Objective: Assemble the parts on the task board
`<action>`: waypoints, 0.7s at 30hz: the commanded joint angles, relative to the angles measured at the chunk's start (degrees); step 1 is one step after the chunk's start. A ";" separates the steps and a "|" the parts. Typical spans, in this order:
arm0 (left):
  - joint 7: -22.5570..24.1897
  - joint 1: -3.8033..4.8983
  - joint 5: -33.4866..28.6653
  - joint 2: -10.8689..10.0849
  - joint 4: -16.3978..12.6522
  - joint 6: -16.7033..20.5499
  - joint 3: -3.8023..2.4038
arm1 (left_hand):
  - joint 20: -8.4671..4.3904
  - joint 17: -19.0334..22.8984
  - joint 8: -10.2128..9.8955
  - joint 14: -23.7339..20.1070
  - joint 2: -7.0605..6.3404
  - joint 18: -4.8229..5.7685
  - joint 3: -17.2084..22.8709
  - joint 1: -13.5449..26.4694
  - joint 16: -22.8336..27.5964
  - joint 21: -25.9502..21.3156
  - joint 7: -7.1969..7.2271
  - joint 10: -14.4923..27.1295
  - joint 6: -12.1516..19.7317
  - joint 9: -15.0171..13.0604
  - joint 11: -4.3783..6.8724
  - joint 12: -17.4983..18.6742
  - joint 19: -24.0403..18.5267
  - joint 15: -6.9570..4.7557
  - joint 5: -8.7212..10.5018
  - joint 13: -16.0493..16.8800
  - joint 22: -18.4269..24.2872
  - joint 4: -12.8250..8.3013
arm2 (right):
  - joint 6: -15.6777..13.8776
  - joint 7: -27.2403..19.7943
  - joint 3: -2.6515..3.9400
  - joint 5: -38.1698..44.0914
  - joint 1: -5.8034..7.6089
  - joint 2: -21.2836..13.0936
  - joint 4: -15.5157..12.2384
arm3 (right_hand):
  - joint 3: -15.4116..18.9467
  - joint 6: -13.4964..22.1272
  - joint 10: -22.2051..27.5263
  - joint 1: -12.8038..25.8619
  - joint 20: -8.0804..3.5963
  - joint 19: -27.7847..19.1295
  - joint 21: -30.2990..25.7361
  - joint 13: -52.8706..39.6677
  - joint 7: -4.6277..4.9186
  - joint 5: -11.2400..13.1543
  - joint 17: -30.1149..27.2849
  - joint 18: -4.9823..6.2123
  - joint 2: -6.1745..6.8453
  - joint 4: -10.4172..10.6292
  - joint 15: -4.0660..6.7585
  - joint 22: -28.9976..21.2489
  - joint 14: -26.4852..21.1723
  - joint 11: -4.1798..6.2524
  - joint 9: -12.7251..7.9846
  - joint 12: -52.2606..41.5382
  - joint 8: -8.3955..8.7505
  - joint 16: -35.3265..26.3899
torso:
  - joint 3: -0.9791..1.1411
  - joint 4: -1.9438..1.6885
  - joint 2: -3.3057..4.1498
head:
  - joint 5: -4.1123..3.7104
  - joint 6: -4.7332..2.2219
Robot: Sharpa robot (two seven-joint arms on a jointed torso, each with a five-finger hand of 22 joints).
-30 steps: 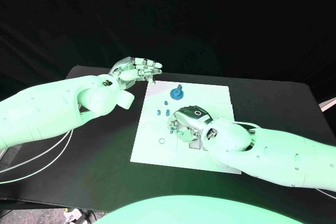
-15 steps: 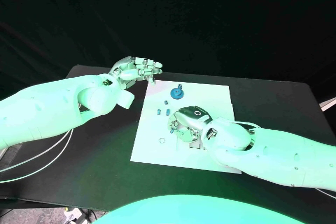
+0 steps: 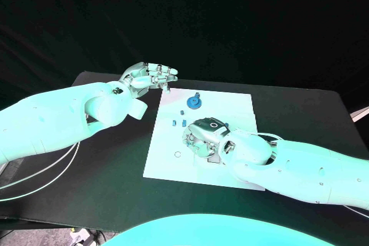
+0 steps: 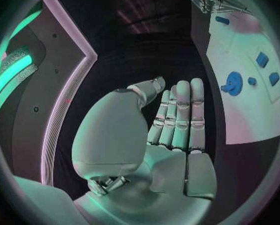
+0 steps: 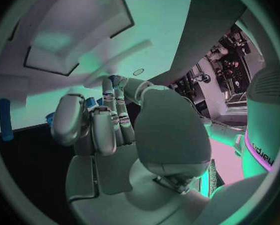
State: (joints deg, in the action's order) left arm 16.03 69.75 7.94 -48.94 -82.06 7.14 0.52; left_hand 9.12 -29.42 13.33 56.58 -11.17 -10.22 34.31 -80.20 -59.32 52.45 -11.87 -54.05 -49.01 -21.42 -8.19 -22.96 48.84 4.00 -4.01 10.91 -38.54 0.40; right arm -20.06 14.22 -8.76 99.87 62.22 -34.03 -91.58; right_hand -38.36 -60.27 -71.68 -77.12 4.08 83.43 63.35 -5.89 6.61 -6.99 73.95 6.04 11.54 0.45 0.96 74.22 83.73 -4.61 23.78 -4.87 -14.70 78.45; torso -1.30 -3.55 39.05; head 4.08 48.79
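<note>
The white task board lies mid-table. On its far part sit a round blue part and a few small blue pieces. My right hand is low over the board's middle, fingers curled. In the right wrist view its fingertips close round a small blue part. My left hand hovers off the board's far left corner, its fingers straight and side by side, holding nothing. The left wrist view shows the board and the round part on it.
A small ring marks the board's left side near my right hand. A blue peg stands at the board's edge in the right wrist view. Black tabletop surrounds the board, with white cables at the left.
My right hand has shifted slightly toward the board's far left and still holds the small blue part that showed at its fingertips. The left hand has not moved.
</note>
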 commanded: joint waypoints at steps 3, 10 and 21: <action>-0.05 0.04 -0.07 0.04 -0.11 -0.18 -0.04 | 0.23 0.56 0.53 -0.36 0.27 -0.33 -1.24 0.87 0.53 -1.17 -0.21 1.26 0.87 0.10 -0.14 -0.23 0.37 0.02 -1.12 -0.62 0.59 0.54 | -0.04 -0.10 -0.32 -0.09 -0.41 0.23 0.15 | -0.12 0.89 -0.53 3.61 0.20 0.95 0.19 0.07 0.86 -0.71 0.32 -1.51 -0.14 -0.45 0.11 5.84 3.19 0.92 2.39 1.39 -0.16 0.06 | 0.01 0.05 -0.04 | 0.05 0.02; -0.18 0.04 -0.07 0.02 -0.07 -0.22 -0.04 | 0.23 0.56 0.53 -0.36 0.27 -0.33 -1.24 0.87 0.53 -1.17 -0.21 1.26 0.87 0.10 -0.14 -0.23 0.37 0.02 -1.12 -0.62 0.59 0.54 | -1.88 -0.02 -0.34 -0.23 -0.43 -0.23 0.05 | 0.35 3.90 6.18 4.54 1.30 -0.10 -3.88 1.50 1.96 -0.76 -0.64 -0.94 1.61 -0.33 -1.22 4.43 2.77 -0.71 1.59 1.28 2.34 -0.34 | 0.03 0.07 -0.06 | 0.02 -0.05; -0.34 0.04 -0.07 -0.11 0.04 -0.37 -0.04 | 0.23 0.56 0.53 -0.36 0.27 -0.33 -1.24 0.87 0.53 -1.17 -0.21 1.26 0.87 0.10 -0.14 -0.23 0.37 0.02 -1.12 -0.62 0.59 0.54 | -3.64 0.39 -0.33 -0.18 -0.37 -2.62 -2.29 | 3.58 7.22 12.60 3.54 2.15 -2.02 -11.61 2.02 1.50 -0.83 -4.58 0.28 2.78 -0.88 -1.92 1.39 1.00 -1.51 0.64 0.40 5.21 -2.92 | 0.08 0.12 -0.04 | -0.16 -0.54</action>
State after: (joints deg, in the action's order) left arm 15.67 69.76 7.94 -49.08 -81.99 6.97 0.52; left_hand 9.12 -29.42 13.33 56.58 -11.17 -10.22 34.31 -80.20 -59.32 52.45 -11.87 -54.05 -49.01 -21.42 -8.19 -22.96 48.84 4.00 -4.01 10.90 -38.54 0.40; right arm -23.49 14.53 -9.11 99.60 61.84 -36.43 -93.48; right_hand -37.69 -53.65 -60.57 -73.60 5.96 82.14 52.35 -4.31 8.33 -7.00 69.69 6.17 12.53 -0.16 -0.72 74.22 83.73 -6.03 24.71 -4.24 -10.28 75.79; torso -1.21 -3.45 39.00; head 3.99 48.37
